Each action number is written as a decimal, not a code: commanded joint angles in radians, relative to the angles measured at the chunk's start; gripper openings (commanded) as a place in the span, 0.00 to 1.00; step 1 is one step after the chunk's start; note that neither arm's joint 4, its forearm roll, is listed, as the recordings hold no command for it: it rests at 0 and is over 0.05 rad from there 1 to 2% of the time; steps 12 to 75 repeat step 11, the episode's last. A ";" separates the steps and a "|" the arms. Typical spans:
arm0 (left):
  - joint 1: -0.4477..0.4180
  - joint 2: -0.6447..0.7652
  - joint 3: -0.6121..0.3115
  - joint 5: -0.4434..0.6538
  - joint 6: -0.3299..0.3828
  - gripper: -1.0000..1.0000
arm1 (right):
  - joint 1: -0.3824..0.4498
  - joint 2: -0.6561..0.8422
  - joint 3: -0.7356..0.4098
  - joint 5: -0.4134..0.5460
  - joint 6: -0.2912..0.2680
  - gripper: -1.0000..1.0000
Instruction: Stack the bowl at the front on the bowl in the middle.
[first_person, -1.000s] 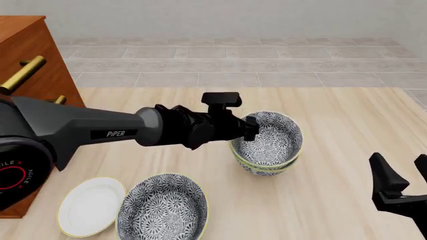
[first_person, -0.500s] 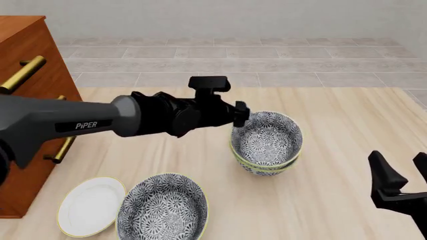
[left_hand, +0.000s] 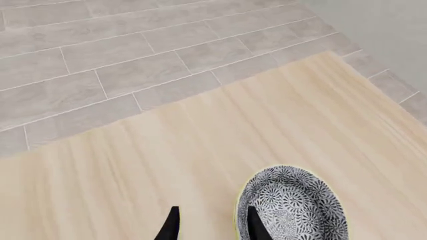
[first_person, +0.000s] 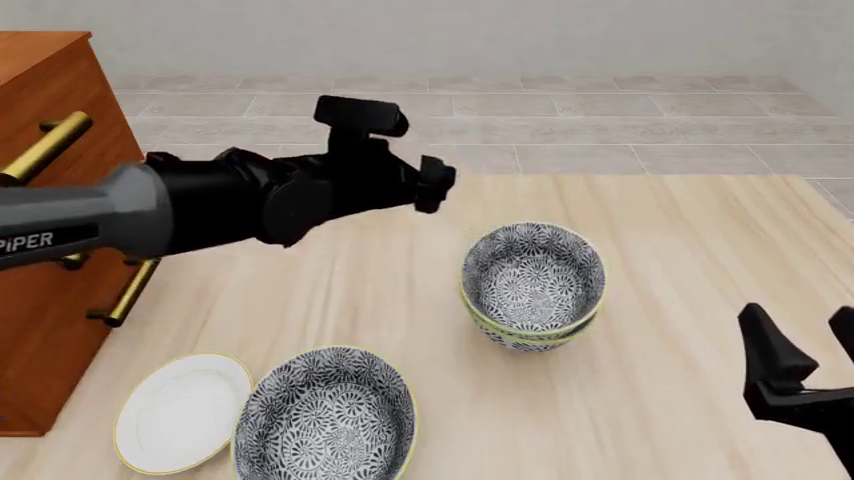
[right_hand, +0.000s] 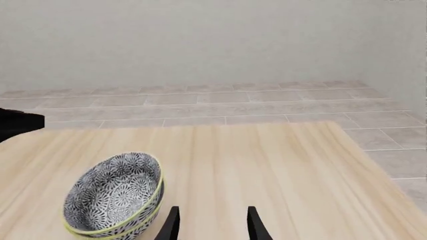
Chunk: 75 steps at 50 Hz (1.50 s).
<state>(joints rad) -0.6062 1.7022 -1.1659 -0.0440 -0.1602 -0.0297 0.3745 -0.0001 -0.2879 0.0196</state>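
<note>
Bowl at the front (first_person: 327, 415) sits alone on the near left part of the table (first_person: 694, 240), just beside the white plate (first_person: 180, 410). It stands upright, deep and round, with a grey-and-white flower pattern and a thin pale yellow rim. From your left gripper (first_person: 438, 185) it lies lower and back toward the arms' side, because this gripper hangs high over the far part of the table, with fingers spread and holding nothing. Your right gripper (first_person: 805, 345) is also spread and empty, at the near right, well apart from it. I judge the left arm is nearer. A round bowl has no long axis, so you take it by the rim. The bowl in the middle (first_person: 523, 338) already carries another bowl (first_person: 534, 272).
</note>
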 joint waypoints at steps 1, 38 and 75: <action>0.034 -0.108 0.069 -0.051 0.095 1.00 | -0.002 0.079 0.000 -0.080 -0.001 1.00; 0.058 -0.182 0.116 -0.097 0.166 1.00 | -0.005 0.088 0.000 -0.091 -0.001 1.00; 0.058 -0.182 0.116 -0.097 0.166 1.00 | -0.005 0.088 0.000 -0.091 -0.001 1.00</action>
